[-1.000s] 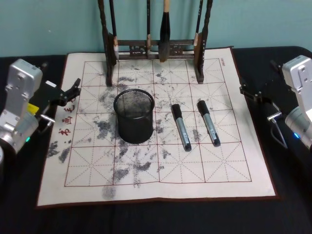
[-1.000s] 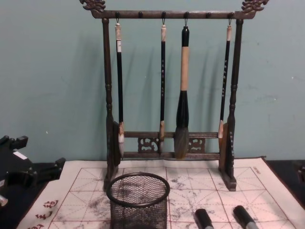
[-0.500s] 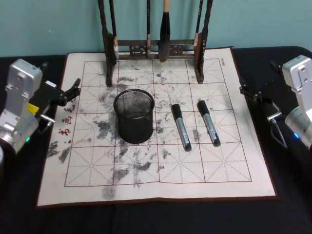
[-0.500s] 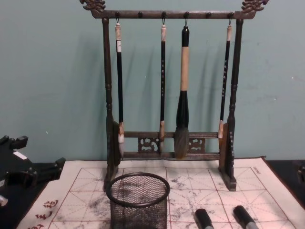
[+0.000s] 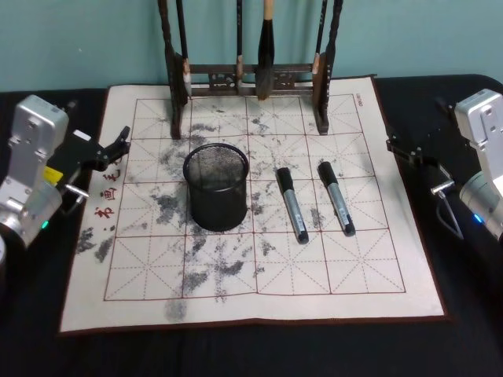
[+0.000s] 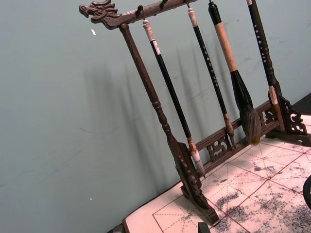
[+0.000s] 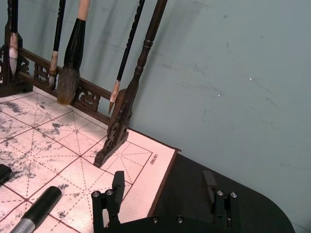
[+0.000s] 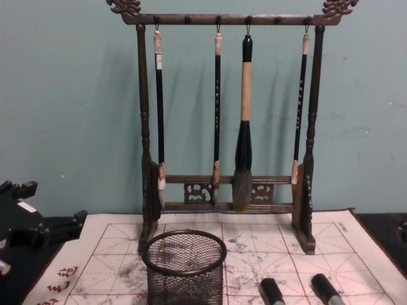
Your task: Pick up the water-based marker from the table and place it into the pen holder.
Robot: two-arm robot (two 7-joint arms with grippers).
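Note:
Two grey water-based markers with black caps lie side by side on the cream mat [image 5: 259, 275]: one [image 5: 291, 204] just right of the pen holder, the other [image 5: 335, 198] further right. Their caps show in the chest view [image 8: 272, 292] [image 8: 324, 289]. The pen holder [image 5: 216, 186] [image 8: 184, 273], a black mesh cup, stands upright left of the mat's centre. My left gripper [image 5: 118, 144] hovers open at the mat's left edge. My right gripper [image 5: 398, 148] [image 7: 164, 180] hovers open beyond the mat's right edge, with nothing between its fingers. The nearer marker's cap [image 7: 41, 204] shows in the right wrist view.
A tall dark wooden brush rack [image 5: 251, 78] [image 8: 229, 127] with several hanging brushes stands along the mat's far edge, behind the pen holder. The dark table [image 5: 236, 349] surrounds the mat. A teal wall closes off the back.

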